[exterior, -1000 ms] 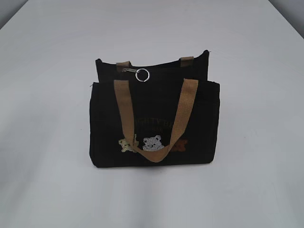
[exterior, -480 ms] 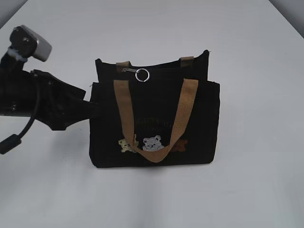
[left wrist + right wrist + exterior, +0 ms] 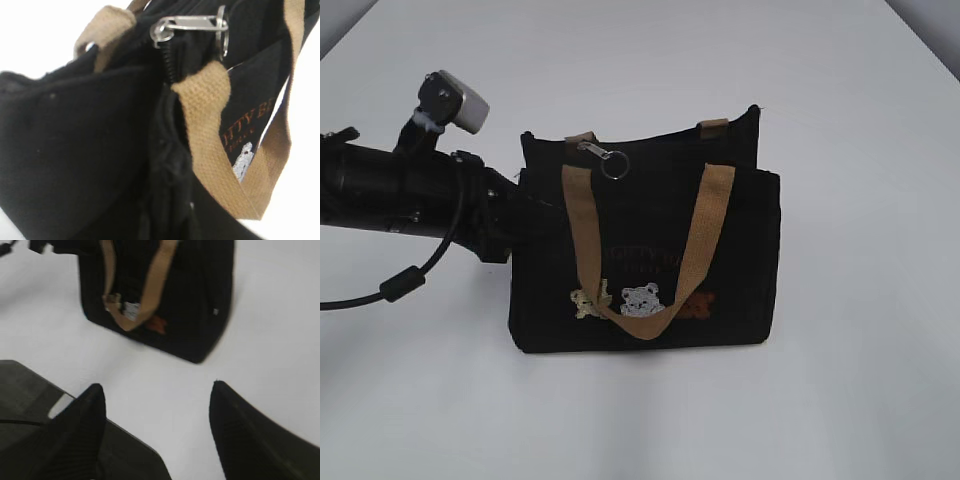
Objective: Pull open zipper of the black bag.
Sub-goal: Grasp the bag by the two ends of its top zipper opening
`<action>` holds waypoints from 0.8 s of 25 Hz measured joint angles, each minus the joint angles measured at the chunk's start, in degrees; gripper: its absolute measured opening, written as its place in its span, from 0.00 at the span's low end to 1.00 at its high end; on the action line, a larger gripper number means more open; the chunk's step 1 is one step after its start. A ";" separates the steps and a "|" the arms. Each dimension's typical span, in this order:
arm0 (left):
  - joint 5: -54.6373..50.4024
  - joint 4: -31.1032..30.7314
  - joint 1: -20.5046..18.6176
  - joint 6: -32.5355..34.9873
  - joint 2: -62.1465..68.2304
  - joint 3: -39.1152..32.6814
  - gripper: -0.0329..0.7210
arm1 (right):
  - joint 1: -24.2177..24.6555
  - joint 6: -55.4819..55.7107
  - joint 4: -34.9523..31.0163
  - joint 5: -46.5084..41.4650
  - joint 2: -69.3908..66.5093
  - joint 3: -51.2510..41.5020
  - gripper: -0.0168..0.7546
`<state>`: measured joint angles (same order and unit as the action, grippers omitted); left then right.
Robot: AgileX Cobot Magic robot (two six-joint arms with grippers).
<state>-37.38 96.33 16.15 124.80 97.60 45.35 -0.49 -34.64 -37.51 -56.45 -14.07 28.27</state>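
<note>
The black bag [image 3: 650,250] stands upright on the white table, bear patches facing me. Its zipper [image 3: 169,60] runs along the top edge, with the metal pull [image 3: 190,24] and silver ring [image 3: 611,164] lying near the left end. My left gripper [image 3: 520,215] is pressed into the bag's left end, and bunched black fabric fills the left wrist view where the jaws meet. The fingers themselves are lost against the cloth. My right gripper [image 3: 157,395] hovers open above bare table in front of the bag [image 3: 190,300], holding nothing.
Two tan webbing handles [image 3: 705,230] hang over the bag's front and back. The left arm and its cable [image 3: 400,285] stretch across the table's left side. White table [image 3: 860,380] surrounds the bag.
The left arm came in from the left and reached the bag's left end. The bag's top left corner and the ring shifted slightly. The right gripper moved but stayed open.
</note>
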 joint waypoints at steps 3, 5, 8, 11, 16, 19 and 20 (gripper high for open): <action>-0.05 0.23 0.00 0.00 0.00 0.00 0.13 | -0.13 -16.99 -15.78 8.19 -16.37 0.68 0.65; -0.05 0.36 0.00 0.06 0.00 0.00 0.13 | -1.49 -33.12 -27.28 11.43 -28.93 3.01 0.64; -0.05 0.38 0.00 0.12 0.00 0.00 0.13 | -8.31 -53.53 -36.61 16.15 -47.66 10.64 0.64; -0.05 0.43 0.00 0.12 0.00 0.00 0.13 | -17.28 -60.84 -36.46 22.50 -61.46 20.76 0.63; -0.05 0.43 0.00 0.12 0.00 0.00 0.13 | -24.62 -62.90 -29.01 28.62 -76.29 31.79 0.63; -0.05 0.43 0.00 0.12 0.00 0.00 0.13 | -26.93 -63.10 -27.61 31.87 -80.60 34.47 0.63; 0.02 0.44 0.00 0.12 0.00 0.00 0.13 | -27.74 -63.16 -27.33 32.86 -81.65 34.73 0.62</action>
<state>-37.36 96.78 16.15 124.91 97.60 45.35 -28.23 -97.80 -64.84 -23.60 -95.71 63.00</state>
